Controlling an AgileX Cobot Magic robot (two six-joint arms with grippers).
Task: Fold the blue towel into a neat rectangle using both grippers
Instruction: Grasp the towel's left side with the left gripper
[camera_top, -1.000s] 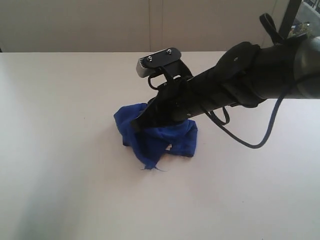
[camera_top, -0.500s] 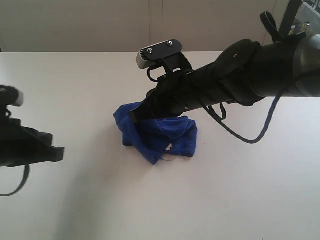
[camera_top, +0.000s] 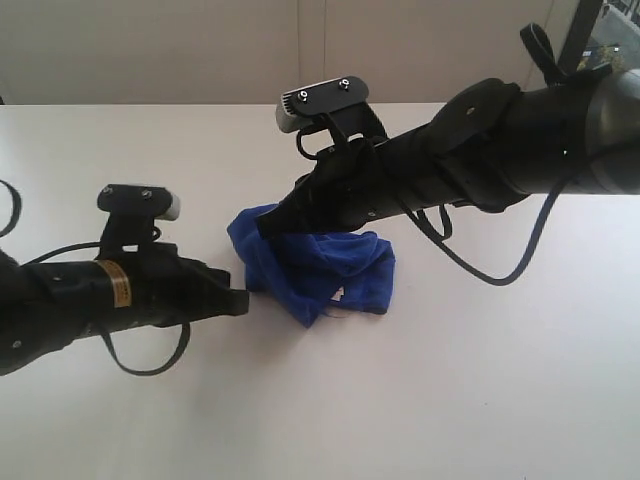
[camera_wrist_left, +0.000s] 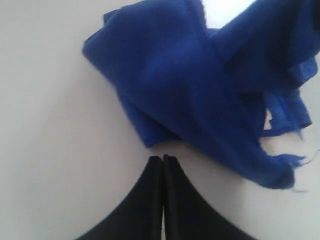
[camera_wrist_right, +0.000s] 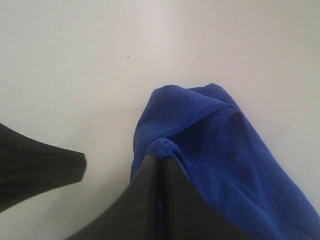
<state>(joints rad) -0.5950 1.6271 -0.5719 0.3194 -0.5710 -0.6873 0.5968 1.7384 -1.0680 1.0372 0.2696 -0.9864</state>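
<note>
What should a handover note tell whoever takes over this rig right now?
The left pincer is shut and empty, its tip just short of the blue towel.
The right pincer is shut on a bunched edge of it.
The towel lies crumpled on the table.
Done: no fold yet.
Left: spread it flat, then fold it into a rectangle.

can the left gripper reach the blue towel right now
Probably yes: the left gripper sits just short of the blue towel, only bare table between. Its jaws are shut and must open first.
</note>
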